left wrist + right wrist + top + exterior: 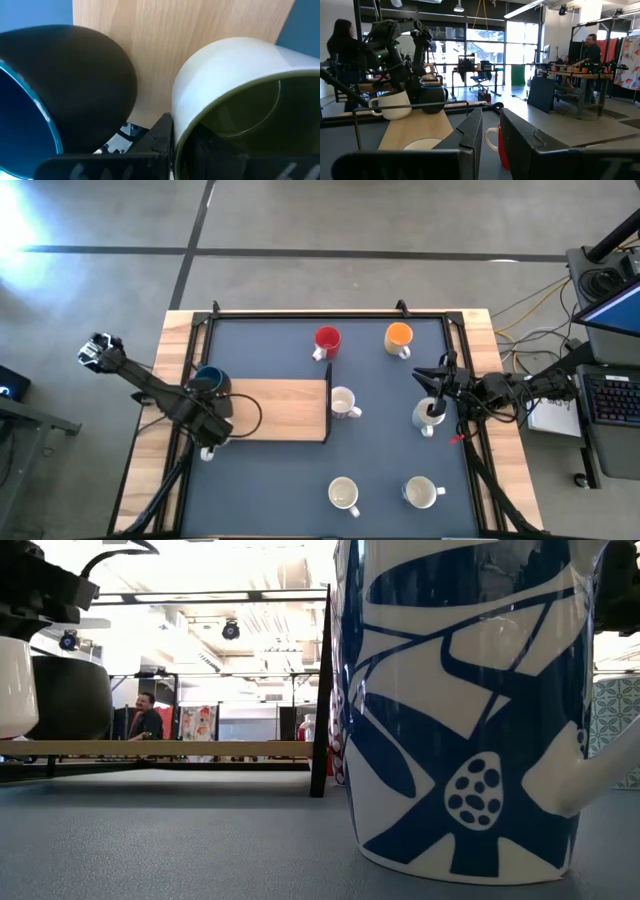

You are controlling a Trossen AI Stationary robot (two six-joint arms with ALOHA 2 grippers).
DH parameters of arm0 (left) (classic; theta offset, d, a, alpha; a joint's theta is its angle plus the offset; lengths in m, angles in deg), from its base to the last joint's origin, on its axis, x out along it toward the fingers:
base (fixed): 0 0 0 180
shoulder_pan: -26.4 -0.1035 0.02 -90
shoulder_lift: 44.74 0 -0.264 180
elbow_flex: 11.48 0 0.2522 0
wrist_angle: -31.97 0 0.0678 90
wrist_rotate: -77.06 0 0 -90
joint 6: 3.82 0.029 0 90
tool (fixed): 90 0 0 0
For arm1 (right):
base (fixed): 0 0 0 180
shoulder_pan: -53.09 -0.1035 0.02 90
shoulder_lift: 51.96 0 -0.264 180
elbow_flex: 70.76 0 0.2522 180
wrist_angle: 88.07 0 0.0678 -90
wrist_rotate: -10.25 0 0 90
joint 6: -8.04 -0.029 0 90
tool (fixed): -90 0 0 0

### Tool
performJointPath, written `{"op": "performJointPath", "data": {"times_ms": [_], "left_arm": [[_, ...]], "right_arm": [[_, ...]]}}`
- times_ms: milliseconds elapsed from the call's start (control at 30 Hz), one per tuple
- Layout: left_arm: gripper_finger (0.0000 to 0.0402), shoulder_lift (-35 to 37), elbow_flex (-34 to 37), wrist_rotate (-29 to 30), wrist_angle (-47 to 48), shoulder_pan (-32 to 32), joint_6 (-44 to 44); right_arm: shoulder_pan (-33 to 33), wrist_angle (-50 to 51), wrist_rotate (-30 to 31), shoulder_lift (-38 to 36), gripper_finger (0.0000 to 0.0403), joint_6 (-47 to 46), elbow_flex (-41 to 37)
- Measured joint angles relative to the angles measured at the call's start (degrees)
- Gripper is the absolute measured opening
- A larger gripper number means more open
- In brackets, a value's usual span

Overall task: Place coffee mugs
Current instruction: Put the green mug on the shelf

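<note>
left tool (208,442) gripped cream mug (240,100) by rim, beside dark blue mug (210,380) at wooden board (285,408), left tabletop. right tool (437,398) over white mug (428,414); grip unclear. ceramic: stiff, slippery, fragile.

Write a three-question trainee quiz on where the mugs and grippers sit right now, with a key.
1. True or false: the red mug stands on the wooden board.
2. Which mug stands beside the left gripper at the board's left end: A) orange mug, B) dark blue mug, C) red mug?
3. Fill in: the right gripper is over a ____ mug near the mat's right edge.

Key: 1 false, it stands on the mat beyond the board; 2 B; 3 white.
</note>
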Motion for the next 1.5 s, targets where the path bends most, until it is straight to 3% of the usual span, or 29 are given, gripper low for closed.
{"op": "performJointPath", "data": {"times_ms": [700, 1000, 1500], "left_arm": [[0.0024, 1.37, 2.14, 3.07, 3.63, -0.07, -4.73], [0.006, 1.26, 2.42, 6.61, 3.99, -0.13, -6.97], [0.0068, 1.28, -1.15, 5.74, 5.78, -0.07, -8.44]], "right_arm": [[-0.01, 0.02, 0.0, 0.0, 0.0059, 0.0, 0.0], [0.0, 0.01, 0.01, 0.0, 0.0059, 0.02, 0.0], [-0.01, -0.01, 0.01, 0.0, 0.0059, 0.02, 0.0]]}}
